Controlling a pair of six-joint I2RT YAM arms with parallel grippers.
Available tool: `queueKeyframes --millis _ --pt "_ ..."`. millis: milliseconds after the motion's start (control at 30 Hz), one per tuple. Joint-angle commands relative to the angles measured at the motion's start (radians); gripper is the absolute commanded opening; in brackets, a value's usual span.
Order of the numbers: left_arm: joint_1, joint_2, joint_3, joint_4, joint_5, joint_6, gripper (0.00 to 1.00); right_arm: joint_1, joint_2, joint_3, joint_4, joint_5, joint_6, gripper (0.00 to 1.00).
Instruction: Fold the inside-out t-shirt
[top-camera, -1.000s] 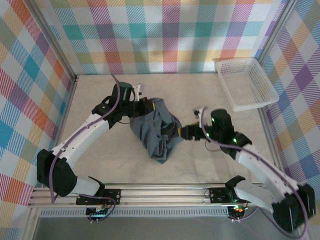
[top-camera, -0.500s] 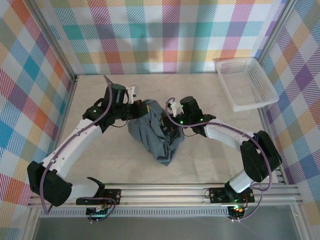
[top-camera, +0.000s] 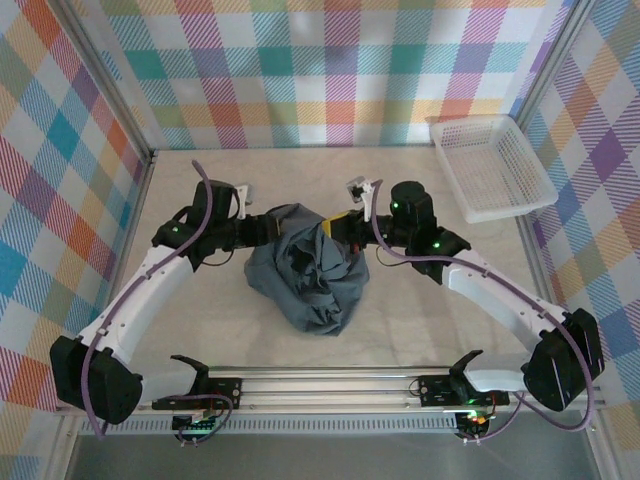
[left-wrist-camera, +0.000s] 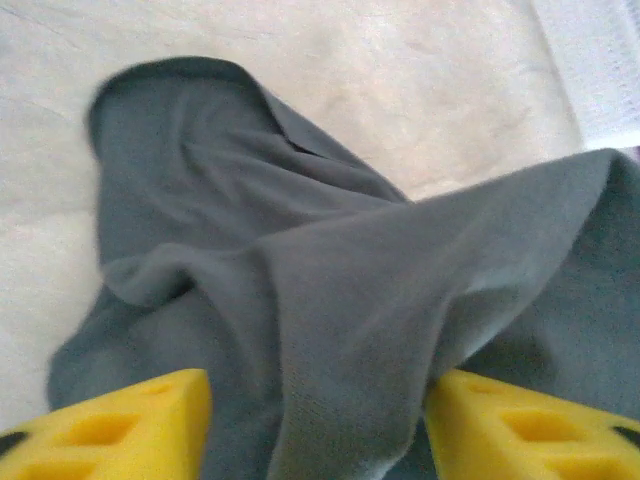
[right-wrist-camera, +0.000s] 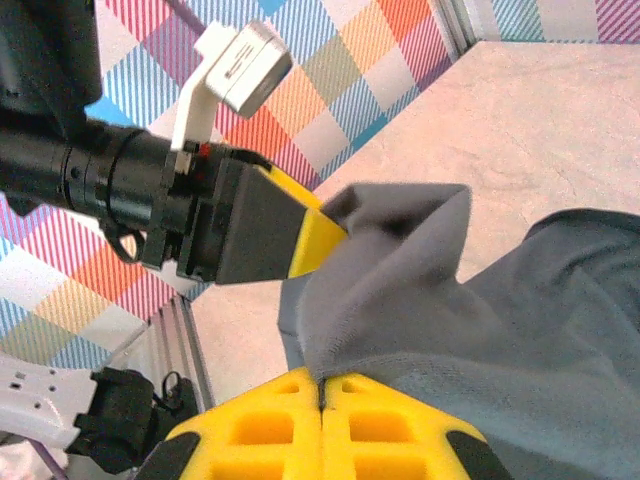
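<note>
Right claw (right-wrist-camera: 322, 385) clenched a fold of the crumpled slate-grey t-shirt (top-camera: 305, 275); left claw (left-wrist-camera: 315, 395), clamped earlier, stood released astride another fold.

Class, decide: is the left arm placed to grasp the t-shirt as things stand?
Probably yes: the left gripper, jaws open, straddles a fold of the t-shirt, and nothing blocks the way.

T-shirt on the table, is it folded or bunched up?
Bunched up. The t-shirt lies in a wrinkled heap, one edge pinched in the shut right tool, another fold loose inside the open left tool.
</note>
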Motion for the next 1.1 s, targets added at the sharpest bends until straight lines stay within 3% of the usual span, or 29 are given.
queueKeyframes --millis 0,133,233,300,467,567,700,833,900,967,1067 --pt "0.000 -0.117 -0.051 -0.040 -0.077 0.054 0.66 -0.009 0.019 0.044 0.028 -0.017 0.078 0.00" --pt "-0.084 -0.266 -0.203 0.076 -0.054 -0.118 0.60 -0.010 0.052 0.064 0.008 -0.016 0.085 0.00" --pt "-0.244 -0.374 -0.297 0.114 -0.235 -0.246 0.50 -0.010 0.081 0.097 -0.041 -0.004 0.092 0.00" --pt "-0.367 -0.432 -0.373 0.190 -0.319 -0.319 0.48 -0.011 0.095 0.117 -0.075 0.014 0.092 0.00" --pt "-0.540 -0.355 -0.438 0.292 -0.417 -0.394 0.48 -0.012 0.114 0.134 -0.091 0.036 0.102 0.00" --pt "-0.556 -0.237 -0.418 0.316 -0.472 -0.374 0.56 -0.012 0.118 0.139 -0.097 0.042 0.118 0.00" --pt "-0.556 -0.064 -0.420 0.508 -0.516 -0.253 0.64 -0.012 0.110 0.129 -0.099 0.052 0.138 0.00" --pt "-0.555 0.096 -0.373 0.488 -0.716 -0.241 0.65 -0.012 0.099 0.135 -0.133 0.072 0.145 0.00" --pt "-0.541 0.141 -0.368 0.496 -0.745 -0.226 0.64 -0.013 0.089 0.133 -0.141 0.074 0.147 0.00" --pt "-0.517 0.183 -0.353 0.469 -0.754 -0.237 0.61 -0.012 0.083 0.136 -0.149 0.080 0.148 0.00" --pt "-0.494 0.165 -0.361 0.442 -0.756 -0.264 0.41 -0.013 0.083 0.159 -0.206 0.118 0.146 0.00"
